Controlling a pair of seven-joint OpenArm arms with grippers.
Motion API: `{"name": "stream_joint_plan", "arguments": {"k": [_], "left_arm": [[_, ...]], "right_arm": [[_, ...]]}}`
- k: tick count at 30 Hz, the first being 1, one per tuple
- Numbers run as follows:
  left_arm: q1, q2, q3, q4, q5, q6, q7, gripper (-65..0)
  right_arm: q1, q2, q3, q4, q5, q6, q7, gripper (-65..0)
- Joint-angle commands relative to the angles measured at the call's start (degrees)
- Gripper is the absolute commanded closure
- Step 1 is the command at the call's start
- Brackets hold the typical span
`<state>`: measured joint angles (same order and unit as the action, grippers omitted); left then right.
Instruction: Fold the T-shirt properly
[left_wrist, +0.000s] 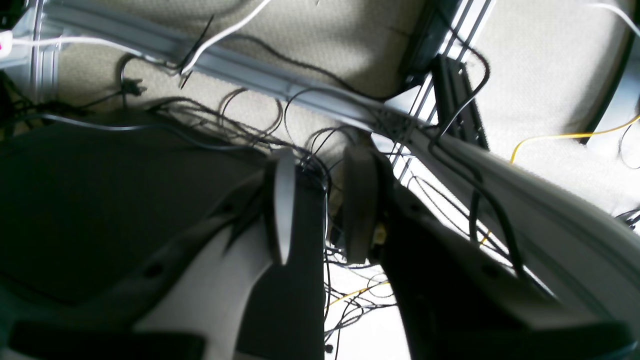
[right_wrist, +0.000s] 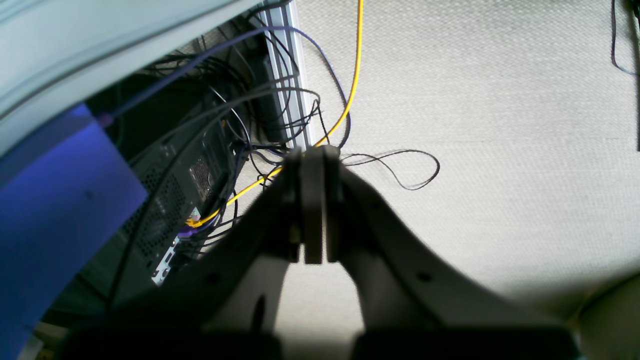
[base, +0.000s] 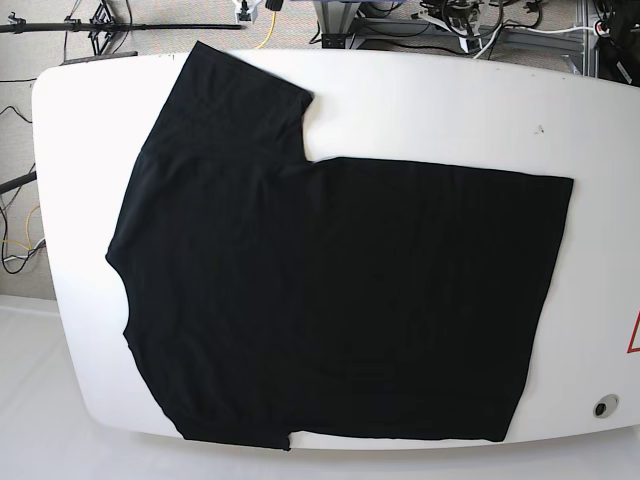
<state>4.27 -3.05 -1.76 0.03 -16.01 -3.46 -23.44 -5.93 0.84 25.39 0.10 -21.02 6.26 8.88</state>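
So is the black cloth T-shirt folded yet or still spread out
Spread out. The black cloth T-shirt lies flat across the white oval table, plain side up, one sleeve extended, no folds visible.

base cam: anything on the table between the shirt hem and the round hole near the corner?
Nothing. In the base view the white table is bare between the T-shirt hem and the round hole.

Each end effector (right_wrist: 314, 210) has flat fingers (left_wrist: 284, 210) on mostly dark mounts.
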Motion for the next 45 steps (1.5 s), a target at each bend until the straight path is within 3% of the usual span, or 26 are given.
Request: {"name": "stream_joint_plan", "arguments": {"k": [1, 21, 45], "left_arm": [[0.24, -0.16, -0.16, -0.03, 0.50, -0.53, 0.55, -15.3], [1.25, -0.41, -0.40, -0.03, 0.03, -0.49, -1.40, -15.5], [1.81, -0.47, -0.40, -0.03, 0.38, -0.81, -0.87, -15.0]], "right_arm": [[-1.23, -0.06, -0.26, -0.10, -0.22, 0.05, 2.11, 0.0], [-1.94, 0.11, -0.44, 0.24, -0.22, 0.14, 5.59, 0.0], [-1.40, 0.03, -0.26, 0.50, -0.65, 0.62, 4.88, 0.0]]}}
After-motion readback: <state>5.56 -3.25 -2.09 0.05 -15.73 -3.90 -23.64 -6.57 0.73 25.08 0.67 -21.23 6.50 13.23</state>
